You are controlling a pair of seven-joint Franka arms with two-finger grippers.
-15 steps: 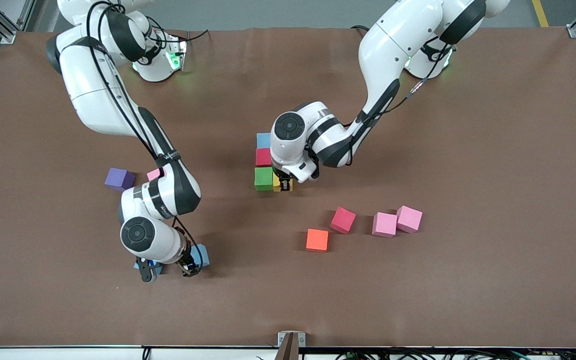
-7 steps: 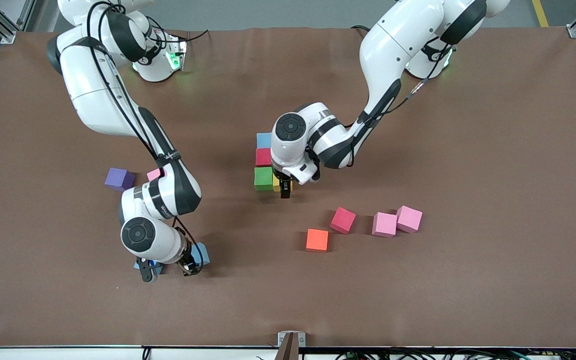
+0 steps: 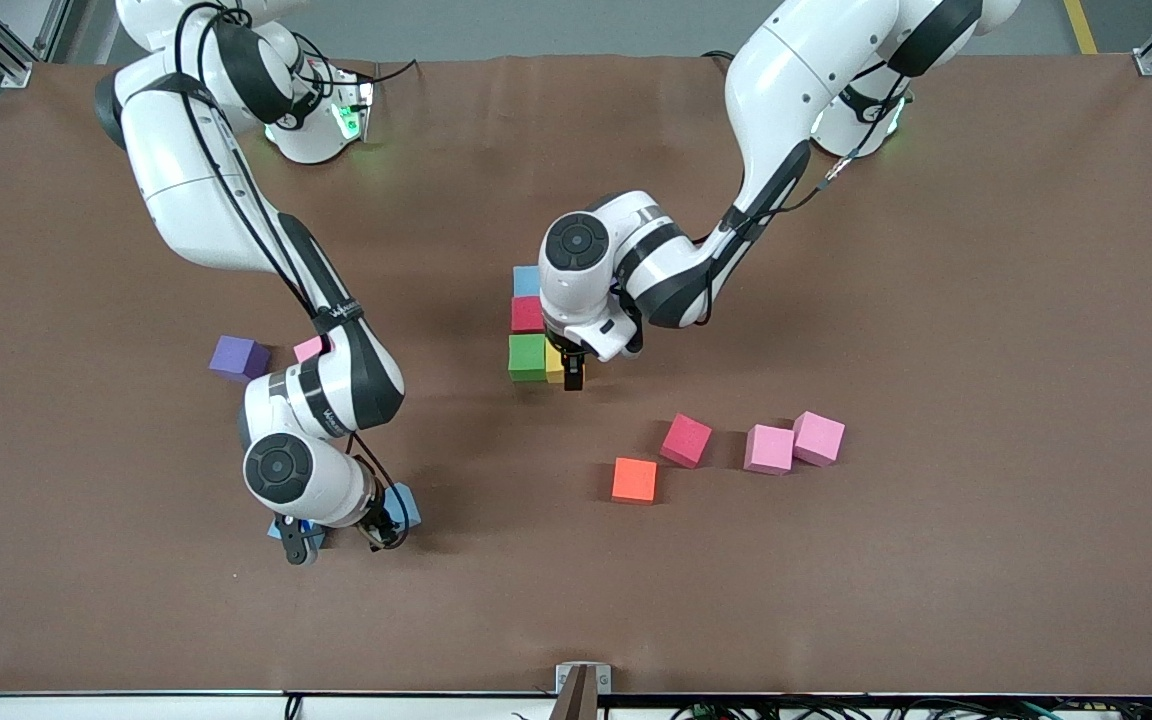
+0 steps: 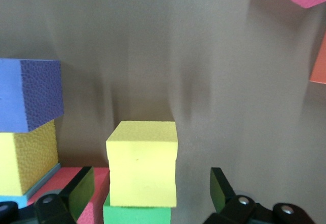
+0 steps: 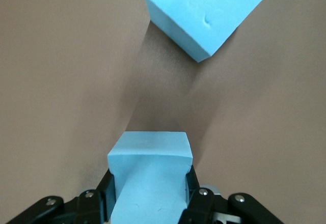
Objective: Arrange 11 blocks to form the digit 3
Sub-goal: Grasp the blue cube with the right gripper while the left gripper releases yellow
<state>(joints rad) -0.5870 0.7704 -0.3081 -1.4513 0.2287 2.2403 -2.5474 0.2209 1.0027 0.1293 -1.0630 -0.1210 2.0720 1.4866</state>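
A light blue block (image 3: 527,280), a red block (image 3: 526,314) and a green block (image 3: 527,357) lie touching in a line mid-table. A yellow block (image 3: 555,362) sits against the green one. My left gripper (image 3: 573,378) hangs just over it, open, with its fingers clear of the yellow block (image 4: 142,163) on both sides. The wrist view also shows a second yellow block (image 4: 25,158) and a blue-violet block (image 4: 30,94) beside the line. My right gripper (image 3: 336,537) is low near the front camera, shut on a light blue block (image 5: 150,183). Another light blue block (image 3: 402,505) lies beside it.
A purple block (image 3: 239,357) and a pink block (image 3: 308,348) lie by the right arm. An orange block (image 3: 634,480), a red block (image 3: 686,440) and two pink blocks (image 3: 768,449) (image 3: 818,437) lie loose toward the left arm's end, nearer the front camera than the line.
The left gripper opened, let go of the yellow block and rose a little. The right gripper's fingers closed in on the light blue block.
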